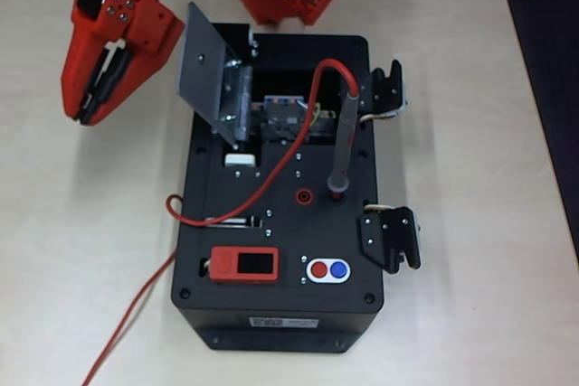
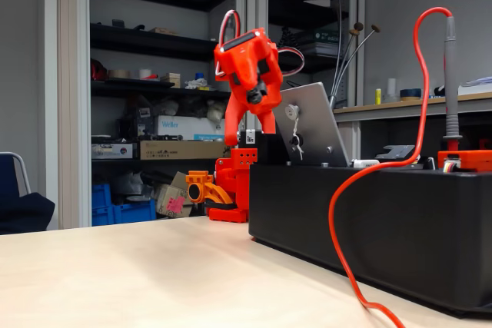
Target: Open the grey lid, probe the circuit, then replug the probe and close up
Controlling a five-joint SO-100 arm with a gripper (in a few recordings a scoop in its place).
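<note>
On pale table (image 1: 470,70): black box (image 1: 271,314), lid (image 1: 204,65) raised, probe (image 1: 344,146) plugged upright; claw (image 1: 90,110) beside lid, closed, empty.

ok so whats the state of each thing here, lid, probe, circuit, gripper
grey lid: open, swung up on its hinge
probe: upright, tip plugged into a socket on the black box
circuit: uncovered in its recess
gripper: off the box by the lid, holding nothing, jaws near closed
</note>
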